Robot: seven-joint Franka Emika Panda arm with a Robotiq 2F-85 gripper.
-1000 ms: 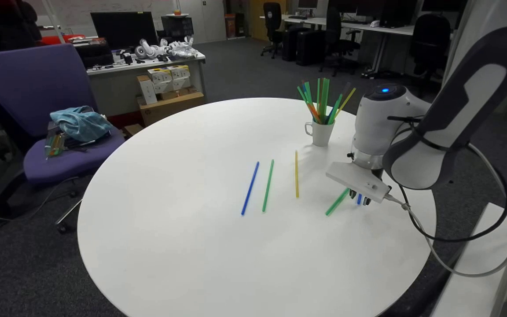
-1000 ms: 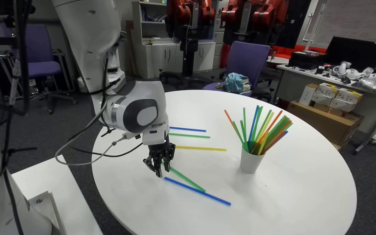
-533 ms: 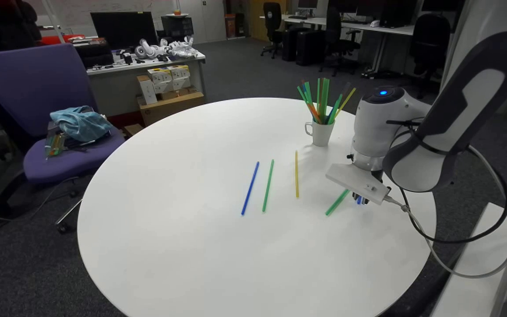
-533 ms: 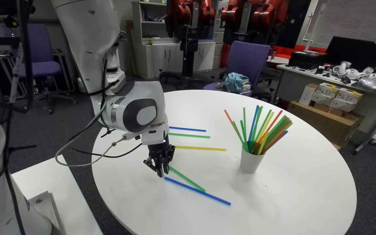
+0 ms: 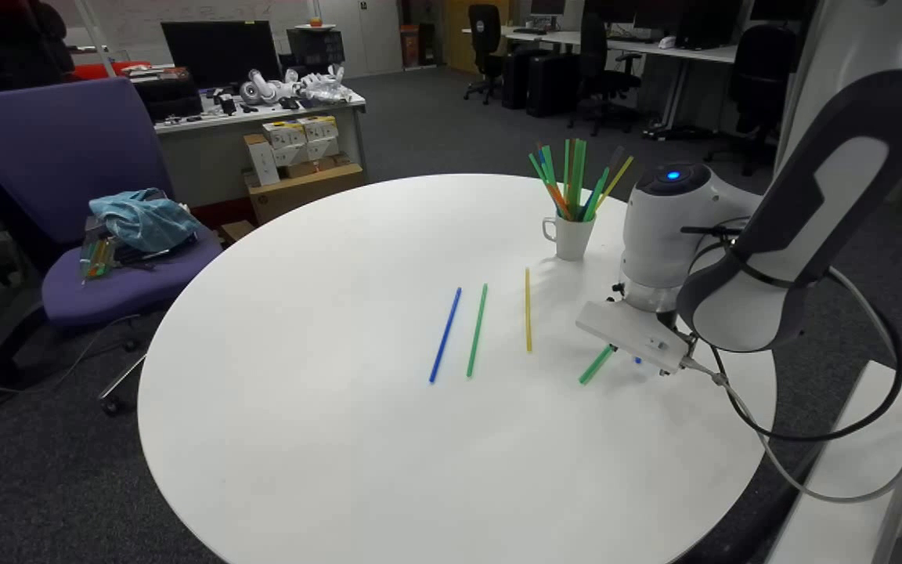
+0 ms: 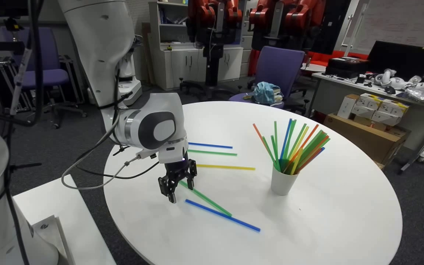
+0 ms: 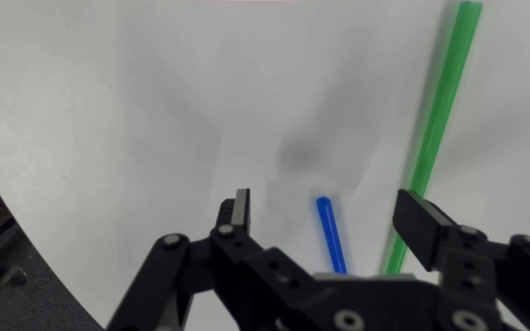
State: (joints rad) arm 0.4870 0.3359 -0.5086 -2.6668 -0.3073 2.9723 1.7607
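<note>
My claw (image 6: 182,194) has just spread from narrow to wide and is empty, no grasp made yet. In the wrist view, the blue straw (image 7: 332,236) on the bench (image 7: 108,138) shows in the gap, the green straw (image 7: 434,138) to the right.

In the wrist view, the blue stick (image 7: 331,236), between four and five o'clock, is partly hidden behind the body of the claw (image 7: 322,204), which covers also one end of the green stick (image 7: 440,110), at five o'clock. In an exterior view, a white housing (image 5: 633,335) toward four o'clock conceals most of the claw, and the worktop (image 5: 357,439) is cut off by the edge at six o'clock. In both exterior views, the bottoms of the standing sticks (image 5: 579,174) are hidden inside the mug (image 6: 283,184), so I cannot count them.
</note>
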